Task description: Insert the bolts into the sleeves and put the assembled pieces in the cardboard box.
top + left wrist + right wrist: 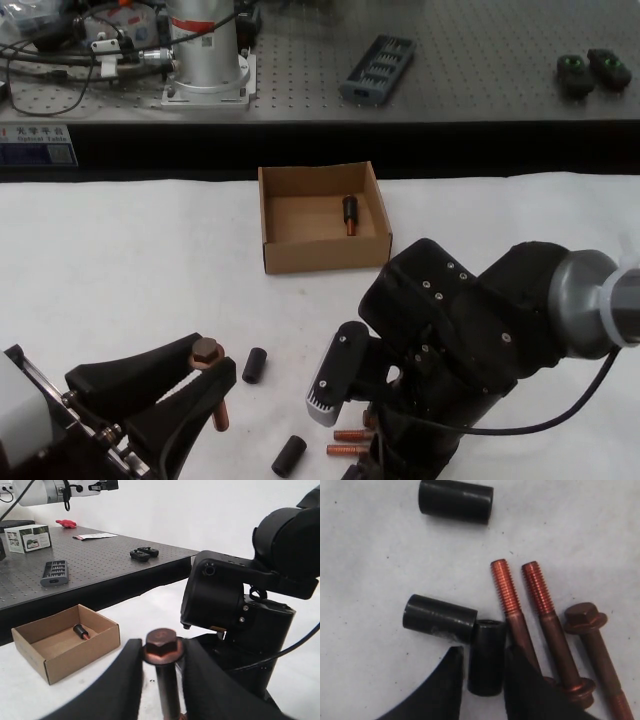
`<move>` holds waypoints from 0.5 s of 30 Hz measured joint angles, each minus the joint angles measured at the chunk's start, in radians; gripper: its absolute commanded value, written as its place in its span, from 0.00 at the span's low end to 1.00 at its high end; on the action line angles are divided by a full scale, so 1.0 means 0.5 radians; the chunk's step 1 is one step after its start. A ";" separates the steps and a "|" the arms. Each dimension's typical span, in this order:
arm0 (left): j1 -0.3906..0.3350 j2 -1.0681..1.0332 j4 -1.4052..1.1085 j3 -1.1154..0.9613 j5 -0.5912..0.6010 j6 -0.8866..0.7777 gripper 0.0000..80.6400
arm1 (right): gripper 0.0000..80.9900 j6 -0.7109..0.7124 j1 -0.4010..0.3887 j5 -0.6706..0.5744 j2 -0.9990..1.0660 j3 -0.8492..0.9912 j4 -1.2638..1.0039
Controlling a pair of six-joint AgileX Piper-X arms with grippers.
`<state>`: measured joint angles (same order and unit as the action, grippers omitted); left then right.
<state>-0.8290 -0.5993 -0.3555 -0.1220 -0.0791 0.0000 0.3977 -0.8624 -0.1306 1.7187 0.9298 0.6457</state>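
Observation:
My left gripper (161, 666) is shut on a copper bolt (165, 672), held head up above the white cloth near the front left (208, 362). My right gripper (485, 682) is down on the cloth, its fingers closed against a black sleeve (487, 657). Two more sleeves lie close by, one touching the held one (440, 617) and one farther off (456, 501). Three loose copper bolts (552, 625) lie side by side beside that gripper. The cardboard box (322, 258) sits mid-table and holds one assembled piece (349, 213).
In the high view, loose sleeves (254, 364) (289, 455) and bolts (352, 436) lie between the two arms. The right arm's bulky black body (470, 330) rises at the front right. Behind the cloth is a perforated bench (480, 40) with a blue-grey tray (378, 68).

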 measured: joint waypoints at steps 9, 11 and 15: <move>0.000 0.000 0.000 0.000 0.000 0.000 0.01 | 0.16 0.000 0.000 -0.071 0.000 0.000 -0.040; 0.000 0.000 0.000 0.000 0.000 0.000 0.01 | 0.16 0.000 0.000 -0.080 0.000 0.000 -0.050; 0.000 0.000 0.000 0.000 0.000 0.000 0.01 | 0.16 0.000 0.000 -0.089 0.006 0.000 -0.083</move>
<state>-0.8290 -0.5993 -0.3555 -0.1220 -0.0791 0.0000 0.3977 -0.8624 -0.1752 1.7215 0.9298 0.6040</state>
